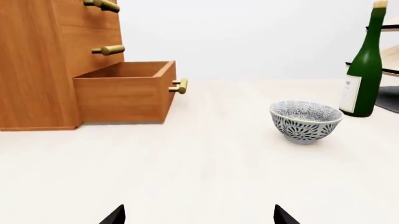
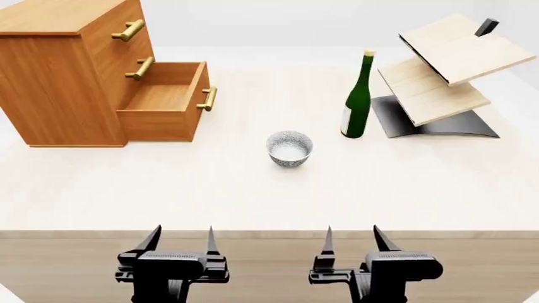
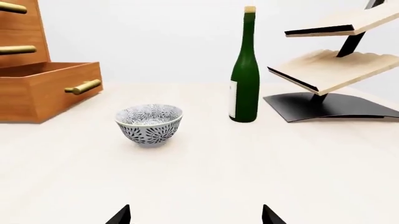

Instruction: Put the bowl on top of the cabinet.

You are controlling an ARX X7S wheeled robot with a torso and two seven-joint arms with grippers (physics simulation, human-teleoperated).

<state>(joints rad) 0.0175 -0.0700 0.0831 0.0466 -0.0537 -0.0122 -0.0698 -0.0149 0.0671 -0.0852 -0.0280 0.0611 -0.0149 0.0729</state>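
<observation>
bowl (image 2: 290, 149) upright on table (image 2: 252, 189), untouched; cabinet (image 2: 67, 76) top cropped; left hand (image 2: 180, 243), right hand (image 2: 351, 241) both spread apart.

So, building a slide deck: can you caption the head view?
Both grippers, left and right, open at table edge; patterned bowl between open-drawered cabinet and green bottle.

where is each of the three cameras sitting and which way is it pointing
Head view: high on the robot's head, looking forward and down at the table; left gripper and right gripper show, both open.
Left wrist view: low by the left gripper, facing the cabinet and bowl; fingertips show.
Right wrist view: low, facing the bottle and rack; fingertips show.
All share the bowl.
</observation>
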